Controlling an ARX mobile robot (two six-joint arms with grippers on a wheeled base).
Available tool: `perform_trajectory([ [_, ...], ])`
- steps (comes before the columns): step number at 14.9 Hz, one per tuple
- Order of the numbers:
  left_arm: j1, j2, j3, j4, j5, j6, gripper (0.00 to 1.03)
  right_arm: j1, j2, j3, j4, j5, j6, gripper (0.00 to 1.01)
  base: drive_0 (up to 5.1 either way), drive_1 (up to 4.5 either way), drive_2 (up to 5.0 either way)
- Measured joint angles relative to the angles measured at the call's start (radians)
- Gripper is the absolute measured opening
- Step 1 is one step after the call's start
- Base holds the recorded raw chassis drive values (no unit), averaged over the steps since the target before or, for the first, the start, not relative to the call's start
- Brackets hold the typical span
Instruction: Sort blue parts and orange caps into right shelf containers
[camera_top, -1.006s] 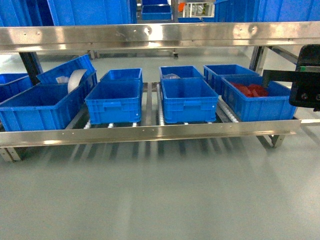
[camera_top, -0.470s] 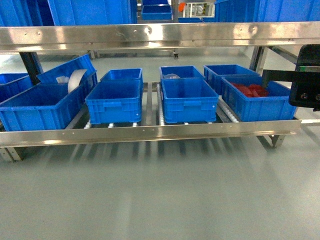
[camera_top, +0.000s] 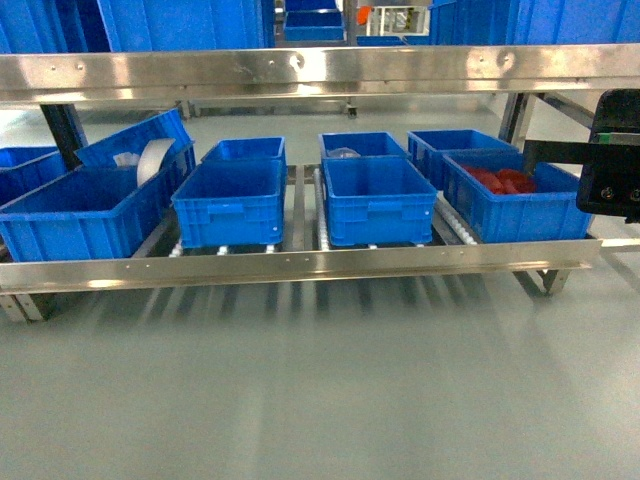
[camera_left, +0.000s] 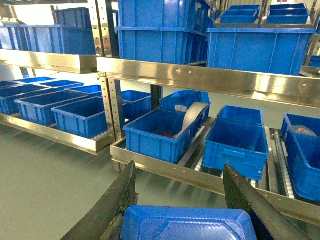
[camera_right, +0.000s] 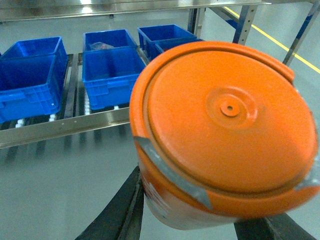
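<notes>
In the left wrist view a blue part (camera_left: 187, 225), a flat moulded blue piece, sits between the two dark fingers (camera_left: 122, 200) of my left gripper (camera_left: 179, 172), which is shut on it. In the right wrist view my right gripper (camera_right: 200, 205) is shut on an orange cap (camera_right: 225, 125), which fills most of that view; a grey band shows on its side. The right shelf containers are blue crates on the low roller shelf: one (camera_top: 515, 205) at the far right holds red-orange pieces (camera_top: 505, 180), one (camera_top: 378, 200) stands left of it, and another (camera_top: 455, 145) behind.
A steel shelf rail (camera_top: 300, 265) runs along the front of the crates and an upper steel beam (camera_top: 300, 72) crosses above them. Further blue crates (camera_top: 228, 203) and a large crate (camera_top: 85, 215) stand to the left. My right arm's black body (camera_top: 612, 160) hangs at the right edge. Grey floor lies in front.
</notes>
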Motion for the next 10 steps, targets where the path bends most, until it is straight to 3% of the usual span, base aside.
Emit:
perform_trajectory([
  [10,0.000,0.000,0.000,0.000,0.000,0.000,0.41,0.000,0.000,0.000,0.000,0.000,0.000,0.41,0.0,0.00,0.0],
])
